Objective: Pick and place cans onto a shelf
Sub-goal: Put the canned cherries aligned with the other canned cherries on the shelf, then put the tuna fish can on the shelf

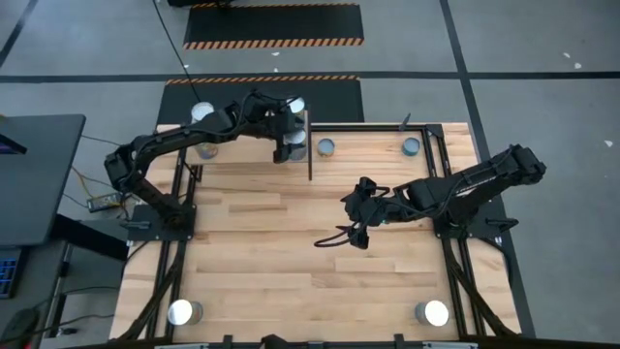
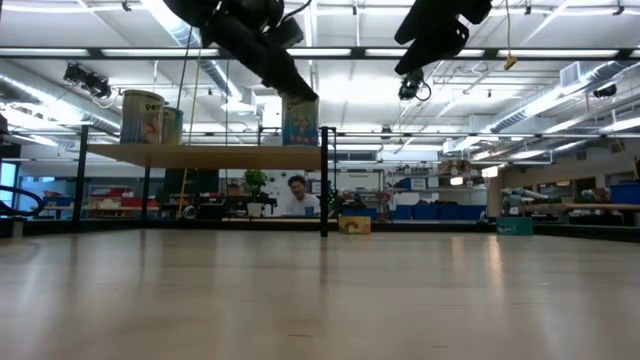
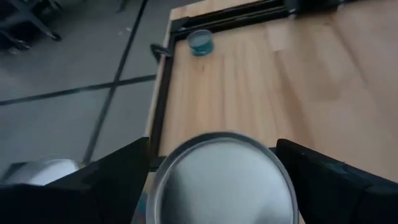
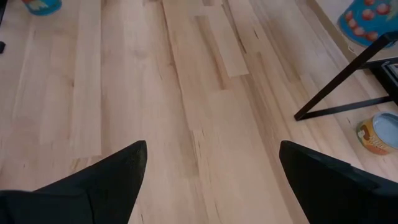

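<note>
The shelf (image 2: 200, 156) stands at the table's far left. Two cans (image 2: 142, 117) (image 2: 172, 125) stand on their bases at its left end. My left gripper (image 1: 291, 142) is at the shelf's right end, open around a third can (image 2: 300, 122), whose silver top fills the left wrist view (image 3: 221, 180). My right gripper (image 1: 356, 221) hangs open and empty above the middle of the table, and its fingers stand wide apart in its wrist view (image 4: 211, 174). Two more cans (image 1: 325, 146) (image 1: 412, 146) stand on the table by its far edge. My left gripper has the can between its two fingers, on opposite sides just below the top rim (image 3: 155, 180). The fingers come from above, slanting down. The can stays upright, its base at the level of the shelf board's right end (image 2: 300, 146). I cannot tell whether it rests there.
Single cans stand at the table's near left corner (image 1: 181, 312) and near right corner (image 1: 433, 313). The shelf's black right leg (image 2: 324, 190) stands just beside the third can. A black frame (image 1: 426, 131) runs along the table's far right edge.
</note>
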Robot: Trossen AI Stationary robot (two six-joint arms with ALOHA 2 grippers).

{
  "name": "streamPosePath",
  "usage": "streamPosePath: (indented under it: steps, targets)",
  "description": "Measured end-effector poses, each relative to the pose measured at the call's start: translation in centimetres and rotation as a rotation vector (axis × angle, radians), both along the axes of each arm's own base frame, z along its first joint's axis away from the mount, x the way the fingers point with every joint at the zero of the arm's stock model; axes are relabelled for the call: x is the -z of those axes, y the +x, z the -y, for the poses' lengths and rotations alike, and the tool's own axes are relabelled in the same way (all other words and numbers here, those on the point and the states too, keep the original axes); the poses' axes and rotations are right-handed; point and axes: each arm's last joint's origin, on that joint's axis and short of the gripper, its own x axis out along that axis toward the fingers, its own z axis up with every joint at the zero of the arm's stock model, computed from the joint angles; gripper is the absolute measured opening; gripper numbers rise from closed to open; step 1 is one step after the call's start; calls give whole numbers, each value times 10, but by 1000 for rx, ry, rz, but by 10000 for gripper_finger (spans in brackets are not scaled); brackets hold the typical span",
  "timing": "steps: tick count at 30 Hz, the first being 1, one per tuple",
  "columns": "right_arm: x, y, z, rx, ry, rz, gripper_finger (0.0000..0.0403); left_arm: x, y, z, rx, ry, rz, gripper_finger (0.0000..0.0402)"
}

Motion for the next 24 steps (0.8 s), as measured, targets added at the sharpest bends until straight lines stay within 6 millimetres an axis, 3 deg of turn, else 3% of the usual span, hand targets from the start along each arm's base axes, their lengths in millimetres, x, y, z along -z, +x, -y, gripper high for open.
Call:
streamPosePath:
  steps: [11, 17, 21, 24]
  targets:
    - [0, 0, 0, -5, -7, -2, 374, -7, 4, 14, 15, 90, -10, 353]
    - [-1, 3, 6, -39, -75, -3, 374, -43, -11, 48, 44, 104, 110, 353]
    - [-4, 7, 15, -62, -132, 14, 374, -71, -28, 78, 114, 5, 226, 353]
    - [-5, 10, 27, -48, -163, 18, 374, -81, -38, 104, 218, -92, 247, 352]
